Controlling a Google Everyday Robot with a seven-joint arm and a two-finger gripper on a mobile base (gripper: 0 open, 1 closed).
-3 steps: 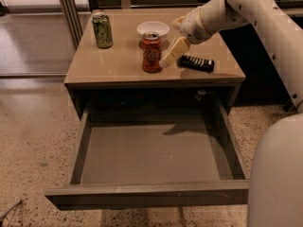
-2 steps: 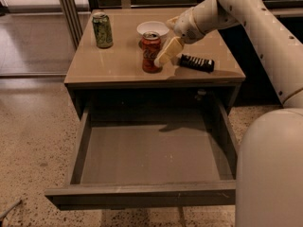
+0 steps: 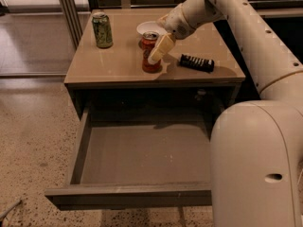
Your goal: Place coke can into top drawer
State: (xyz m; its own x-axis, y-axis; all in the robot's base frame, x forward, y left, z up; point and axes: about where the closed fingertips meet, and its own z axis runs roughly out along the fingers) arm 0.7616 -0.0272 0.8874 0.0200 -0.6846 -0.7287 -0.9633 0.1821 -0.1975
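Observation:
The red coke can (image 3: pixel 147 44) stands upright on the tan cabinet top (image 3: pixel 109 63), near the middle of its front edge. My gripper (image 3: pixel 154 56) is at the can, reaching in from the right. One pale finger (image 3: pixel 159 50) slants across the can's front right side; the other is hidden behind the can. The gripper looks open around the can, which rests on the top. The top drawer (image 3: pixel 128 196) is pulled fully out below, and its grey inside holds nothing.
A green patterned can (image 3: pixel 102 30) stands at the back left of the top. A white bowl (image 3: pixel 146 27) sits just behind the coke can. A black snack bar lies to the right. My white arm (image 3: pixel 255 150) fills the right side.
My gripper has moved left, from beside the coke can to around it. The can has not moved.

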